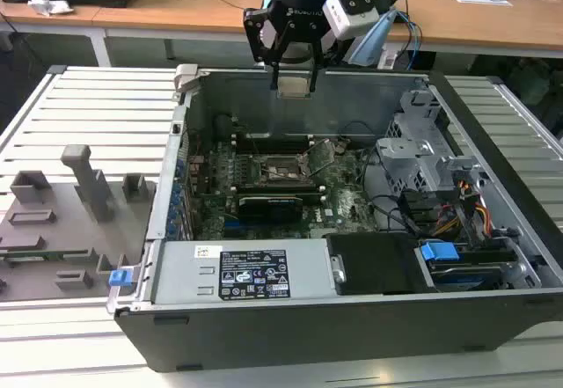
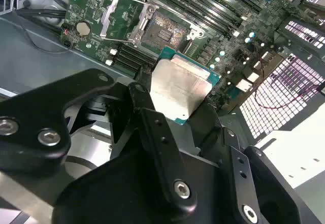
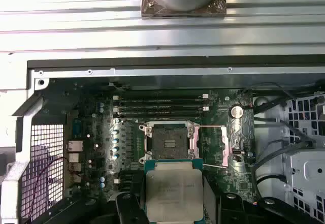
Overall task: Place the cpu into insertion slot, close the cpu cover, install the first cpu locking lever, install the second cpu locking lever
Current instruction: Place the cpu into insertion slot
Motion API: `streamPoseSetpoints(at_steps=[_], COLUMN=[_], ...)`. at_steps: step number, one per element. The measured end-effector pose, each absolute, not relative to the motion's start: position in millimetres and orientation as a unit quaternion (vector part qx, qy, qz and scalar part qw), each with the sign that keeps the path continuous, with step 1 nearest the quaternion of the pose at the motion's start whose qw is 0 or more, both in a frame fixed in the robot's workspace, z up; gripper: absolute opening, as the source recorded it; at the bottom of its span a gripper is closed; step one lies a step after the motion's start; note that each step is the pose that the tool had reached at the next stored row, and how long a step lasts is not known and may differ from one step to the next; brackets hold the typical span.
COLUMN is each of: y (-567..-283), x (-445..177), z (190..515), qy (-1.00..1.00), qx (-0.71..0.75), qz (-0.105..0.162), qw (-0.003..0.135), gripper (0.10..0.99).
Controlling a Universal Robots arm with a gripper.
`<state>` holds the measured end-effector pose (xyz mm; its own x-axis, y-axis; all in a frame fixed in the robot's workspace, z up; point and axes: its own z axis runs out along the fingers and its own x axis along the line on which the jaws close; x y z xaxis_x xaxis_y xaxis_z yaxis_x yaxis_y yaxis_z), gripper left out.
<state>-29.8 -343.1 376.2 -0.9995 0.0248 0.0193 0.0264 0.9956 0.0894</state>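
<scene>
Open computer case (image 1: 352, 318) on a slatted bench (image 1: 106, 115): the cpu (image 2: 180, 89) sits clamped in the gripper (image 2: 177, 99), high above the insertion slot (image 2: 162, 31), with the cpu cover (image 2: 106, 23) seemingly swung back. A tilted descent could jam it on the slot's rim.

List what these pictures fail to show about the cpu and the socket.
- The cpu underside: faces away in both wrist views.
- One cpu edge: behind the gripper body, second wrist view; cut off by the frame, first wrist view.
- The insertion slot contacts: too small in every view.
</scene>
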Motion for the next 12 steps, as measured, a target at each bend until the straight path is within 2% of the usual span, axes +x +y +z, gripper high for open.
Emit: streamPoseSetpoints(at_steps=[12], y=[-343.1], x=[-29.9], z=[376.2], qy=[-0.999], qx=[-0.024], qz=[-0.045], qw=[0.009], gripper=[0.541])
